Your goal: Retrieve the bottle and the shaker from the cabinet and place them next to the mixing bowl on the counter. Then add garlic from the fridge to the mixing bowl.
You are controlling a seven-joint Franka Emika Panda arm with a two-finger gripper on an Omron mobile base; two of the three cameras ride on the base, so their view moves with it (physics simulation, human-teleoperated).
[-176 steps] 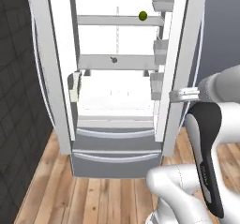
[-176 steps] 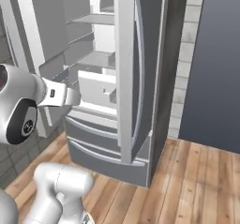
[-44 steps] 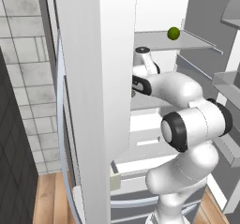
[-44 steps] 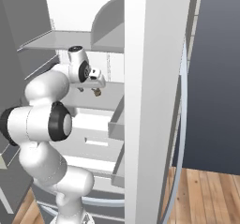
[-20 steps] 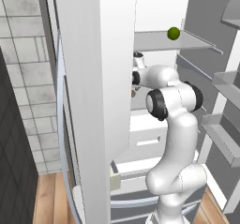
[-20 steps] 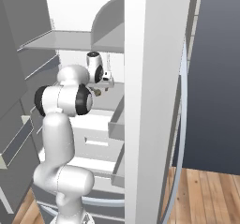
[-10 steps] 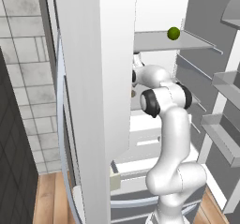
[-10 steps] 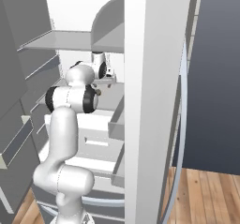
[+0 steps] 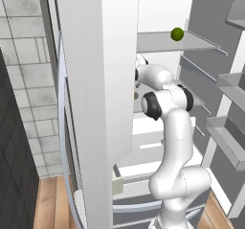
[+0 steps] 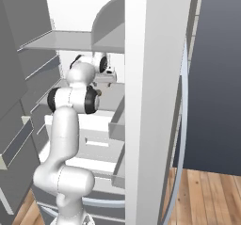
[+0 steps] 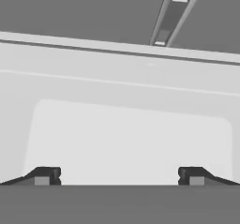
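Inside the fridge [image 9: 95, 103], your gripper [image 11: 119, 175] is released, jaws wide, nothing between; garlic orientation can't be told.

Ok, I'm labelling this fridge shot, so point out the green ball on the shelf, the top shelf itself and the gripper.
green ball [image 9: 177, 34]: left base view, its middle.
top shelf [image 9: 158, 42]: left base view, bare surface.
gripper [image 11: 119, 175]: hand view, midway between the open fingers.
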